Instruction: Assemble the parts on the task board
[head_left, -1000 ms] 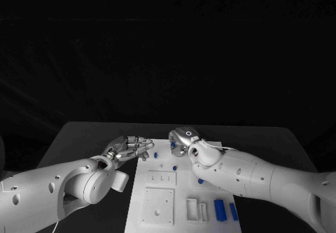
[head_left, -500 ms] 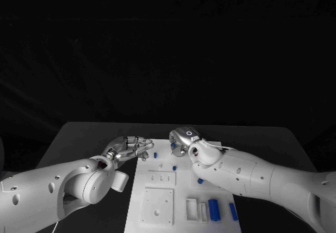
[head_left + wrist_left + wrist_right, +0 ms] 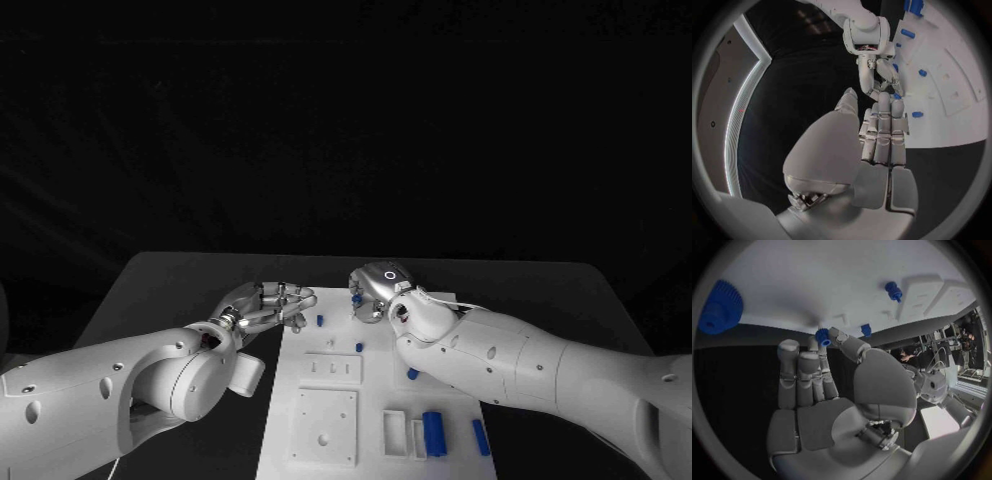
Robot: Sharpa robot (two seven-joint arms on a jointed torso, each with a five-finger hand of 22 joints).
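Observation:
The white task board [image 3: 329, 400] lies in the middle of the table. My right hand [image 3: 378, 290] is at its far edge and pinches a small blue part [image 3: 822, 336] between thumb and fingertip, just off the board's edge [image 3: 786, 320]. My left hand [image 3: 268, 305] hovers beside the board's far left corner; its fingers [image 3: 882, 130] lie straight and side by side and hold nothing. Small blue parts lie on the board. A blue gear [image 3: 720, 307] sits on it near the right hand. Two blue blocks [image 3: 431, 432] [image 3: 479, 437] lie at the near right.
White raised blocks [image 3: 333, 368] [image 3: 326, 425] and a slotted holder [image 3: 395, 429] stand on the board's near half. My right forearm [image 3: 519, 365] crosses the board's right side. Black table [image 3: 173, 290] shows to the left of the board.
The larger blue block at the board's near right now lies further left, beside the slotted holder. My left hand's fingers have not shifted; the right hand has stayed at the far edge.

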